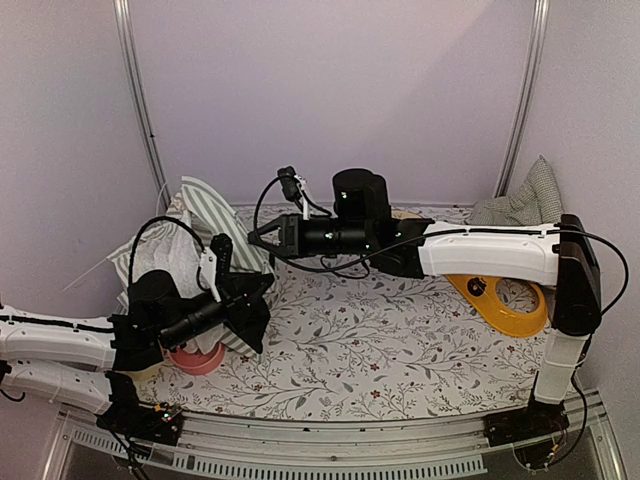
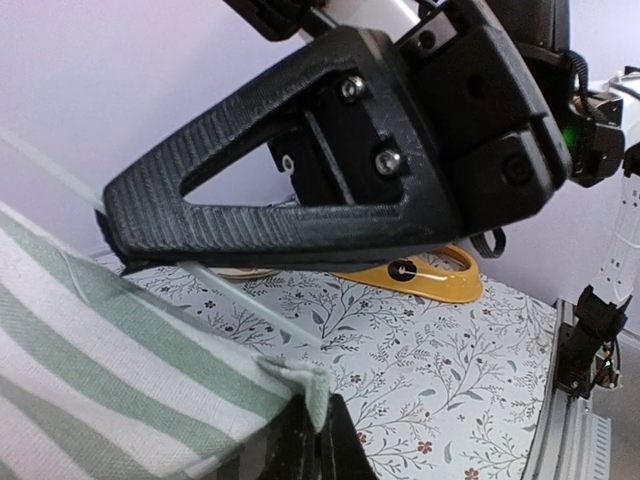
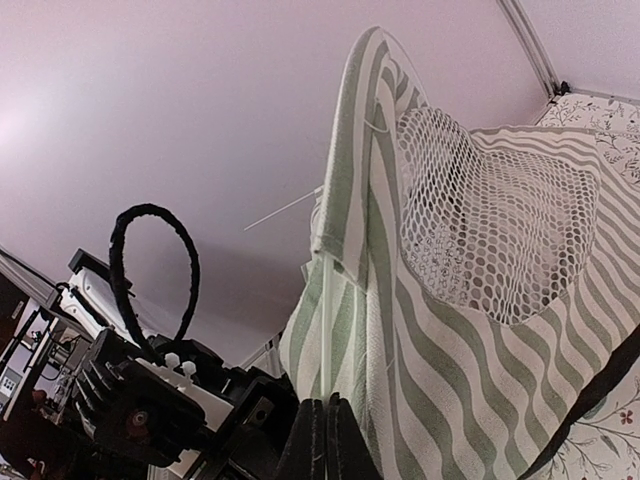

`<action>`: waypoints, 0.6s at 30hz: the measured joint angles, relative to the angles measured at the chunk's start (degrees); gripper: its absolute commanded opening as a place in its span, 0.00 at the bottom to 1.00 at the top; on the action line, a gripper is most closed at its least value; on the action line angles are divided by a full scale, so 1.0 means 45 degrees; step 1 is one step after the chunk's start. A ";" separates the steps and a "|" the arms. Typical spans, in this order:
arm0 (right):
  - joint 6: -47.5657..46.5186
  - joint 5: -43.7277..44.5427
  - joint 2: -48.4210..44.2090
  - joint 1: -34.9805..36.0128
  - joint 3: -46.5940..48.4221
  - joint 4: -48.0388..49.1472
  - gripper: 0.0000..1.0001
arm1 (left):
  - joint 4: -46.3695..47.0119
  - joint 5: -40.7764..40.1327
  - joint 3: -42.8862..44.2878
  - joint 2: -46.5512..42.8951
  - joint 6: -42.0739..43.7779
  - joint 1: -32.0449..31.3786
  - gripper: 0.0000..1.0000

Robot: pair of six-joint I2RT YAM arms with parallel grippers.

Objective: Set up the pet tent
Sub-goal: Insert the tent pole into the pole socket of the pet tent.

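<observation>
The left gripper (image 2: 318,445) is fully closed. Its two fingers pinch the hemmed corner of the striped fabric of the pet tent (image 1: 198,207). The right gripper (image 3: 322,440) is also fully closed. A thin white pole (image 3: 325,320) of the tent rises straight out from between its fingertips, so it seems to hold the tent by this pole. In the left wrist view the right gripper hangs just above the left one, with a second thin pole running slanted under it.

The tent is at the far left corner of the surface (image 1: 380,340), which is covered with a cloth of small flowers and twigs. The tent is not spread out. Its fabric is bunched and partly lifted, and the heap stretches along the left edge, from the far corner toward the left arm. In the right wrist view one striped panel stands upright with its rounded top upward, and the mesh window (image 3: 490,220) faces that camera. The green and white stripes run slanted down from this top.
</observation>
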 measured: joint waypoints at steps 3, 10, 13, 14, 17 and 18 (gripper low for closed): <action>0.0005 0.0000 0.0000 -0.0010 0.0000 0.0000 0.00 | 0.0039 0.0015 0.0000 -0.0024 0.0000 0.0000 0.00; 0.0015 -0.0029 0.0121 -0.0024 0.0010 0.0015 0.00 | 0.0044 0.0044 0.0005 0.0019 0.0019 0.0000 0.00; 0.0019 -0.0039 0.0180 -0.0019 0.0010 0.0015 0.00 | 0.0058 0.0044 0.0005 0.0078 0.0019 0.0000 0.00; 0.0019 -0.0039 0.0189 -0.0024 0.0010 0.0015 0.00 | 0.0058 0.0039 0.0024 0.0117 0.0019 0.0005 0.00; 0.0034 -0.0039 0.0209 -0.0019 0.0010 0.0019 0.00 | 0.0092 0.0039 0.0044 0.0209 0.0019 0.0024 0.00; 0.0039 -0.0039 0.0214 -0.0019 0.0010 0.0019 0.00 | 0.0102 0.0039 0.0053 0.0257 0.0019 0.0029 0.00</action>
